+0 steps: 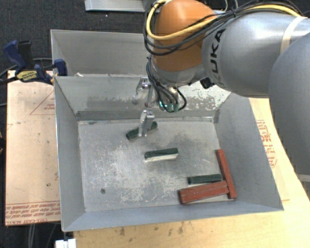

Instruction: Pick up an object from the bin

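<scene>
Gripper (145,124) held low near bin (67,138) back wall, at dark block (132,135), probably for grasp; opening cannot be told.

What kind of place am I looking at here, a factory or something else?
Probably a robotics research lab rather than a factory: one KUKA arm hangs over a grey metal bin holding only a few odd pieces, like two red-brown blocks and a dark green bar.

Even overhead light (soft shadows)
</scene>
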You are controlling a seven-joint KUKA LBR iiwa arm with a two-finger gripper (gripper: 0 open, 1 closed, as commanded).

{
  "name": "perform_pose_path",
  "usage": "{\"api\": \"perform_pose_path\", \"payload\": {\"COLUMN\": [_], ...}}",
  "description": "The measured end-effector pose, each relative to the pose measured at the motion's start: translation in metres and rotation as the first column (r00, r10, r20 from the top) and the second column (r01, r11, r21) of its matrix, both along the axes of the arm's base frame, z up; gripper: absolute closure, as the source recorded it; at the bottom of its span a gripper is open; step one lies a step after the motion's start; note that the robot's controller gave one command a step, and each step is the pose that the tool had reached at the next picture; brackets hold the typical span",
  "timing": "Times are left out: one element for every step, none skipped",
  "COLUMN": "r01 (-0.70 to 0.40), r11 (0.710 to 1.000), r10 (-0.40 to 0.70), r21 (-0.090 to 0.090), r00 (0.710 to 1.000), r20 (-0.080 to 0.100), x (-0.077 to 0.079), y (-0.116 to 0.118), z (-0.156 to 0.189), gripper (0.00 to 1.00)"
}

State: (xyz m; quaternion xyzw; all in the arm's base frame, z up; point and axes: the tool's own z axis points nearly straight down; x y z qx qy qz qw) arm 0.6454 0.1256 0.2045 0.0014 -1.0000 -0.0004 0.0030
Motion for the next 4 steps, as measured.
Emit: {"api": "perform_pose_path", "payload": {"r01": [0.002, 0.000, 0.008, -0.080], "r11": [1.000, 1.000, 1.000, 0.997], "r10": [-0.002, 0.000, -0.008, 0.080], "r21": [0.001, 0.001, -0.002, 0.001], "r00": [1.000, 1.000, 1.000, 0.997], "r20": [0.008, 0.008, 0.003, 0.014], "x": [0.002, 0.002, -0.004, -0.013], "y": [-0.001, -0.001, -0.025, -0.038], "z": [0.005, 0.004, -0.041, -0.075], "gripper": [0.00, 0.00, 0.00, 0.00]}}
